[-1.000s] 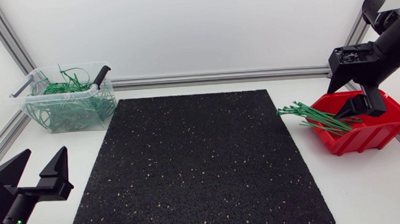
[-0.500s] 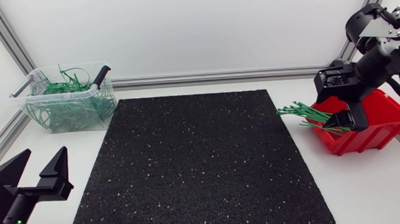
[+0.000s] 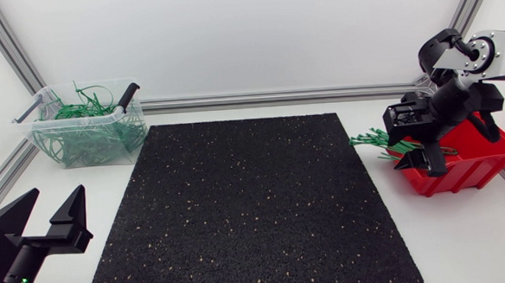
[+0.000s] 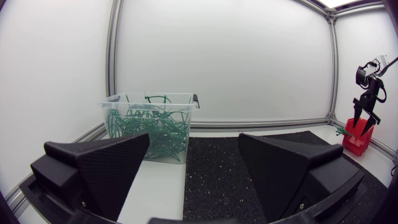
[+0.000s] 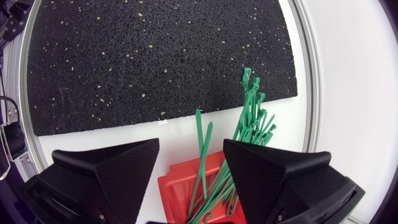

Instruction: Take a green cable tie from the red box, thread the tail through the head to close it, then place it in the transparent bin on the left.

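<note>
While right end effector [image 5: 189, 150] gapes, green cable ties [image 5: 250, 115] beneath, seemingly untouched

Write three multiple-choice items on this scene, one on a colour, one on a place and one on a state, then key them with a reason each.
1. The cable ties in the transparent bin are: A blue; B green; C yellow.
2. The right gripper hangs: A above the transparent bin; B above the mat's middle; C above the red box.
3. The left gripper is: A open and empty; B shut on a cable tie; C shut on the bin.
Key:
1 B: the tangle in the bin is green.
2 C: the right wrist view shows the red box right under it.
3 A: its fingers stand wide apart with nothing between them.
</note>
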Robot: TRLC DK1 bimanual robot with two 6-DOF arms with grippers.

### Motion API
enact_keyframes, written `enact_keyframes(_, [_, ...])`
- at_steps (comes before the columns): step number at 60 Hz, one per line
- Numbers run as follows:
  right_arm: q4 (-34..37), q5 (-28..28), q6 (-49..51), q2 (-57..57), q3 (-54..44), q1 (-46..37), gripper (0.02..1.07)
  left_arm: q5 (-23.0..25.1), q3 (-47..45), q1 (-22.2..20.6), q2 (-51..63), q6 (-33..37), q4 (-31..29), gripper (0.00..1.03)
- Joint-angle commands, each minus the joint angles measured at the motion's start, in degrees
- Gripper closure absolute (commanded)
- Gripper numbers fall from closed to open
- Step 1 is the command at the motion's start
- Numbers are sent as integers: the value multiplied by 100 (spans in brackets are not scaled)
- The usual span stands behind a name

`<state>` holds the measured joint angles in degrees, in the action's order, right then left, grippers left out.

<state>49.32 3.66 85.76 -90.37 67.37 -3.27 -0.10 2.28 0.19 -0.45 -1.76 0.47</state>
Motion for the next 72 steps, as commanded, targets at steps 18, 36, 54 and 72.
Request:
enact_keyframes(18, [-291,73,38,-288,-260,133,72,10,-220,-19,36,-97,-161,4])
enact_keyframes(36, [-327,-15,11,-359,-198,98,81,10,-220,-36,45,-97,-152,4])
enact_keyframes(54, [-327,-41,-68,-438,-198,142,100,10,-220,-36,45,-97,-161,4])
enact_keyframes(72, [-441,-67,-59,-192,-313,81,101,10,-220,-36,45,-97,-161,4])
